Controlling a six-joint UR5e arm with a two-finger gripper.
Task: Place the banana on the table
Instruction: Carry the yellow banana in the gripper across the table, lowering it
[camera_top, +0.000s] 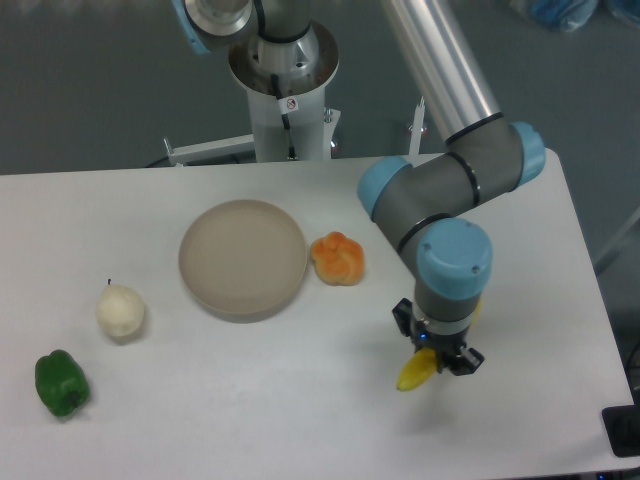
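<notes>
White table (300, 420) fills the view here, smooth top with a rounded far-right corner, and behind it a grey floor with the arm's white pedestal (285, 110) standing at the far edge. Taking the round beige plate (243, 258) as our marker: a lumpy orange fruit (338, 258) sits just beside it on the right, a pale round fruit with a small stem (120, 311) lies to its left and a bit nearer the camera, and a green pepper (62, 384) sits further left and nearer still. Now over to the right of the plate and nearer the front edge, well apart from it, the gripper (437, 352) points straight down with the wrist above hiding much of it. It's clamped on the banana (416, 372), the yellow lower end poking out below and to the left of the fingers, a bit of the other end showing past the wrist's right side. The long axis looks tilted, that visible tip pointing down-left toward the front of the table, the middle hidden behind the wrist. Whether the tip touches the tabletop, I can't tell from this angle.
</notes>
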